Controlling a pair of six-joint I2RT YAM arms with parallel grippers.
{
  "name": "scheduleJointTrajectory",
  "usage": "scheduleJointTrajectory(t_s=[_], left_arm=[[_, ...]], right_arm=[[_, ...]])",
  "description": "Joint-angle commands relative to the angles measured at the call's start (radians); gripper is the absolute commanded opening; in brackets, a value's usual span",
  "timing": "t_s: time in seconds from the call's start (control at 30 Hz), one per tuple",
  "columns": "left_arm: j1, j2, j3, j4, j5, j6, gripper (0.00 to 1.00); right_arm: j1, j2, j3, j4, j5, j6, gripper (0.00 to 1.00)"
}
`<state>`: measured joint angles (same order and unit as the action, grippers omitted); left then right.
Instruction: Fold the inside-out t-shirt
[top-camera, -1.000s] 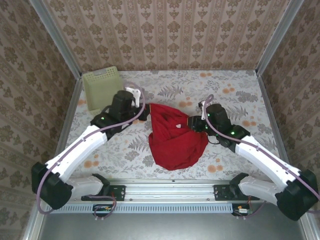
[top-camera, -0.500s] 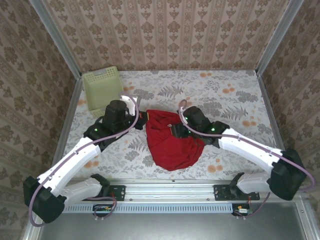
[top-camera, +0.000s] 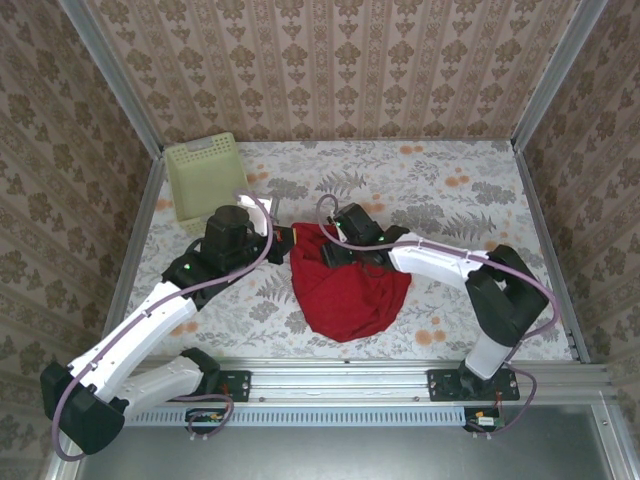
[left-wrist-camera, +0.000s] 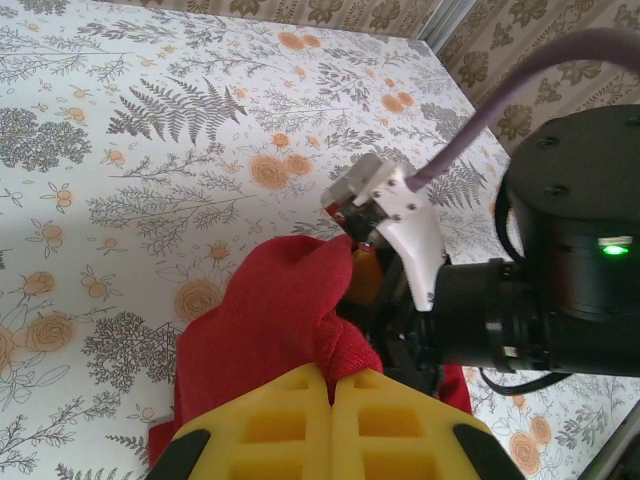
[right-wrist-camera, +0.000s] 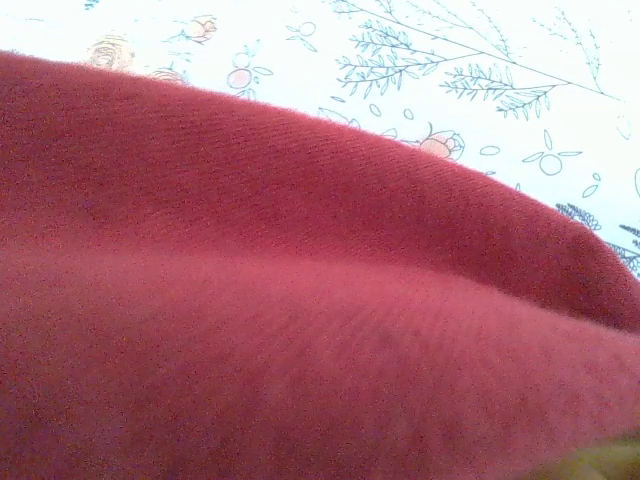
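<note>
Spanning the cell, floral table (top-camera: 450, 200) carried the red t-shirt (top-camera: 345, 290), crumpled in a heap near the front middle, between both arms. Pale green basket (top-camera: 203, 175) sat at far-left corner, apart from the shirt. Left gripper (left-wrist-camera: 333, 385) was clamped tight, pinching the shirt's upper-left edge. Right gripper (top-camera: 328, 250) was against the shirt's top edge; jaws partly open; whether moving, couldn't tell.

- Yellow left gripper (left-wrist-camera: 332, 385), bottom centre, fingers pressed together on the red t-shirt (left-wrist-camera: 265, 320).
- Right gripper (left-wrist-camera: 365, 235), centre, at the cloth's upper tip.
- Floral table (left-wrist-camera: 150, 120), upper left.
</note>
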<state>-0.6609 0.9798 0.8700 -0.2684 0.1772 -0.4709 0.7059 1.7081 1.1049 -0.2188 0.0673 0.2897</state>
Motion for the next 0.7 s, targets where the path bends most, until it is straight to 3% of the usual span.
scheduleJointTrajectory(t_s=[0.0,0.17,0.27,0.5,0.67], left_arm=[[-0.005,-0.025,0.004,0.014,0.016,-0.006,0.00],[-0.003,-0.017,0.029,-0.035,-0.048,0.000,0.00],[0.005,0.017,0.066,-0.105,-0.128,0.006,0.00],[0.092,0.134,0.217,-0.229,-0.183,0.012,0.00],[0.159,0.131,0.377,-0.265,-0.173,0.051,0.00]], right_arm=[[-0.009,0.052,0.053,0.031,0.041,-0.009,0.65],[-0.006,0.019,0.060,0.041,-0.026,-0.005,0.18],[0.002,-0.068,0.047,0.013,-0.015,-0.005,0.00],[0.006,-0.335,0.043,-0.062,-0.036,-0.010,0.00],[-0.008,-0.497,0.145,-0.170,-0.021,-0.001,0.00]])
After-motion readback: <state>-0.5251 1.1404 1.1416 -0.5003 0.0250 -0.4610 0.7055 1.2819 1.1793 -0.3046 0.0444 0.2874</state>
